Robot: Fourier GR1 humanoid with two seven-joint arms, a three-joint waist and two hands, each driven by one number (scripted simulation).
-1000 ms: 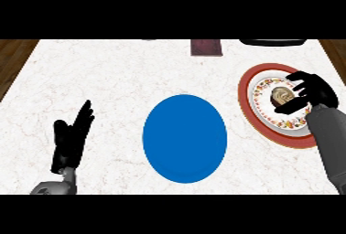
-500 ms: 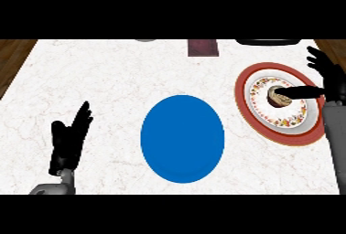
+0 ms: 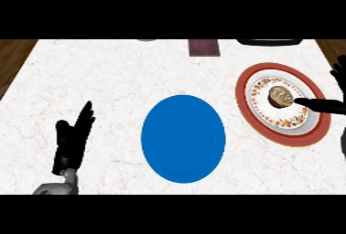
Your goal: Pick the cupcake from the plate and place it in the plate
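I see the cupcake (image 3: 282, 96) sitting in the middle of the red-rimmed plate (image 3: 282, 138). My right hand (image 3: 323, 105) is at that plate's right edge, fingers spread open, thumb tip just beside the cupcake, holding nothing. Blue plate (image 3: 182, 138) lies left of it; left hand (image 3: 72, 141) rests open further left on the surface (image 3: 101, 73).

1. A white marbled counter (image 3: 101, 77) fills the view, with brown wood floor showing past its left and right far corners.
2. A plain blue plate (image 3: 182, 138) lies on it near the middle.
3. A red-rimmed plate (image 3: 307, 132) with a patterned white centre lies at the right.
4. A dark reddish square object (image 3: 204, 47) sits at the far edge.
5. A black object (image 3: 269, 42) sits at the far right edge, cut off.
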